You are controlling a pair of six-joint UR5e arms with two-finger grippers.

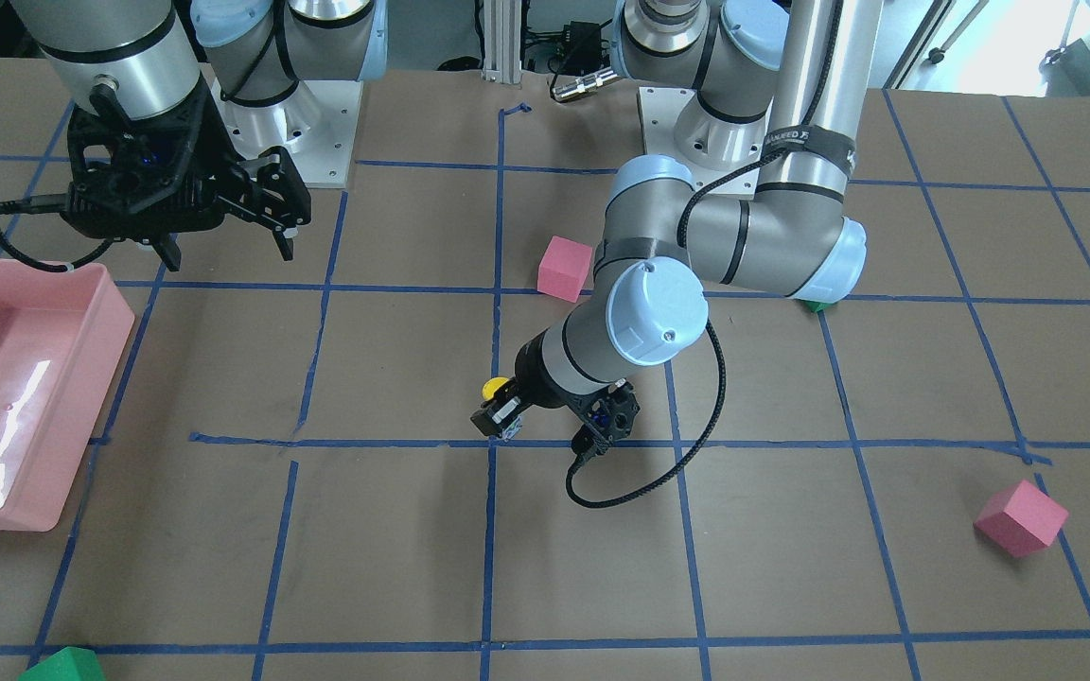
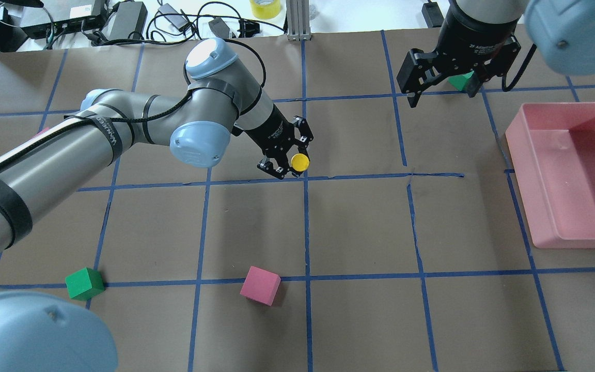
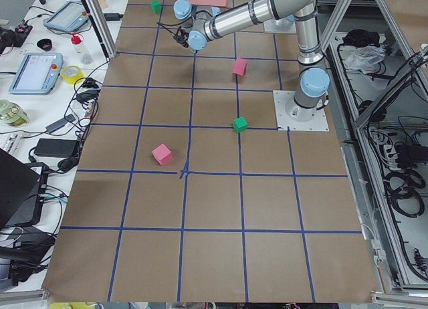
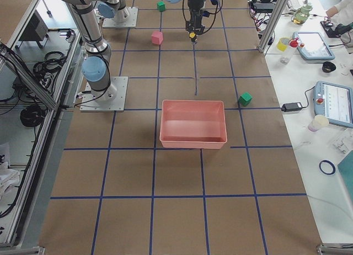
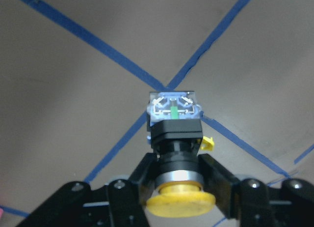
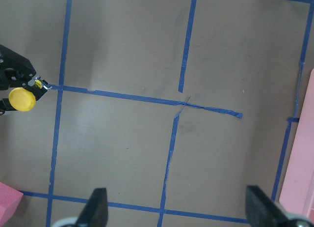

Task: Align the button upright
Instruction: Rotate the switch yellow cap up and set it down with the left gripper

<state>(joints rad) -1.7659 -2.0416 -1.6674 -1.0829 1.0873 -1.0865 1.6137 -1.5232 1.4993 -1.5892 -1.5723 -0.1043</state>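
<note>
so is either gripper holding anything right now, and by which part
The left gripper holds the button, clamped on its black body just below the yellow cap, with the contact block pointing away. The right gripper is open and empty.

The left arm's black two-finger gripper (image 1: 500, 424) clamps the small yellow-capped push-button (image 1: 495, 388) low over the brown paper table (image 1: 365, 558), well right of the pink plastic tray (image 1: 91, 397). The right gripper (image 1: 226, 251) hangs spread wide beyond that tray's far corner.
</note>
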